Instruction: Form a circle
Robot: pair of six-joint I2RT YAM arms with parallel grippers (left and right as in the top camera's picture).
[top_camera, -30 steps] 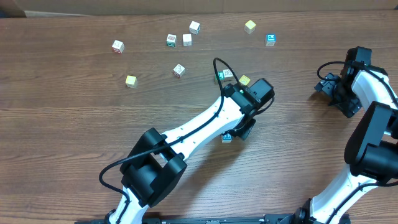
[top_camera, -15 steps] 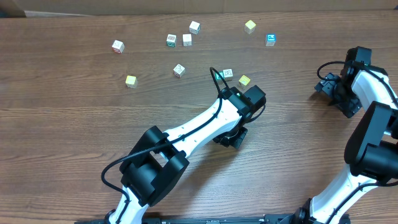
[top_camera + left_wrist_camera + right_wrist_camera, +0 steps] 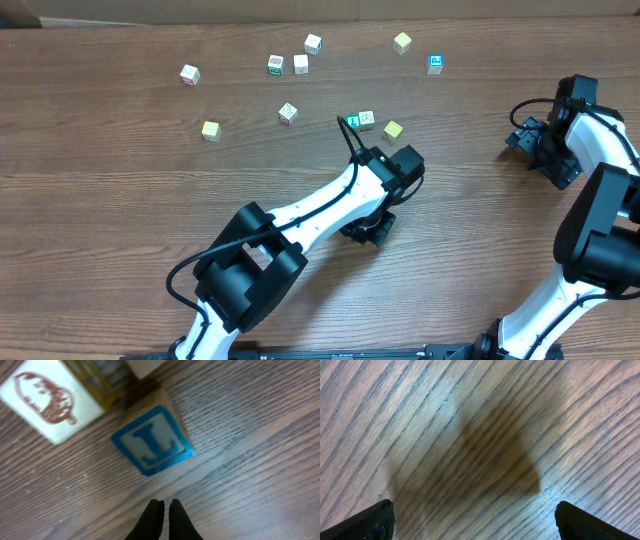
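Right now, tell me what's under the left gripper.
Bare table lies under the shut left gripper, with a blue letter block just ahead of it. From overhead, the gripper itself covers that spot.

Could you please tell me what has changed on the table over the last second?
The left gripper, shut and empty, swung back toward the robot's base and now hides from overhead the blue L cube that showed beside it; the wrist view has that cube just ahead of the gripper. The right gripper stayed open at the side, and the scattered cubes did not move.
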